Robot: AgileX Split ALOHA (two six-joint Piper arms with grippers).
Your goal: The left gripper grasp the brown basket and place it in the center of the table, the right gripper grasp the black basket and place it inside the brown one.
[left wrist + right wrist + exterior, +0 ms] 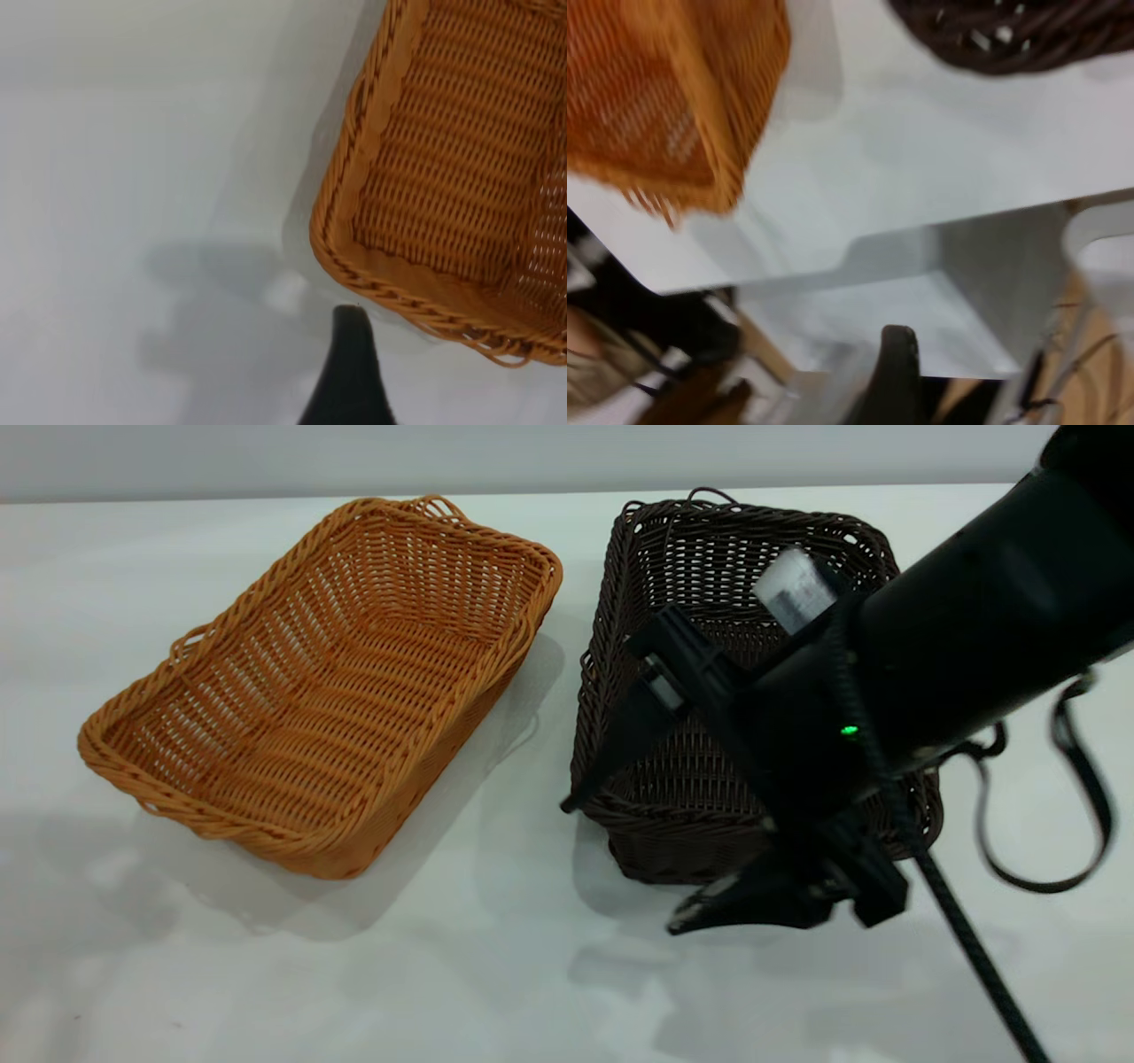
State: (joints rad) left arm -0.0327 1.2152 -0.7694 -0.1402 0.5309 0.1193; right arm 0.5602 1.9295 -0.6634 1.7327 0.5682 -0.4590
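Note:
The brown basket (328, 691) lies on the white table (496, 957) at the left, set at a slant. It also shows in the left wrist view (461, 177). One finger (350, 372) of my left gripper shows there, just outside the basket's end rim and off to one side; the gripper holds nothing. The black basket (709, 602) stands to the right of the brown one. My right gripper (620, 868) hangs over its near end, open and empty. The right wrist view shows one finger (895, 372), the black basket's rim (1010, 35) and the brown basket (664, 97).
A loose black strap (1076, 815) and a braided cable (974, 957) hang from the right arm over the table's right side. The right wrist view shows the table's edge (921, 239), with floor and clutter beyond it.

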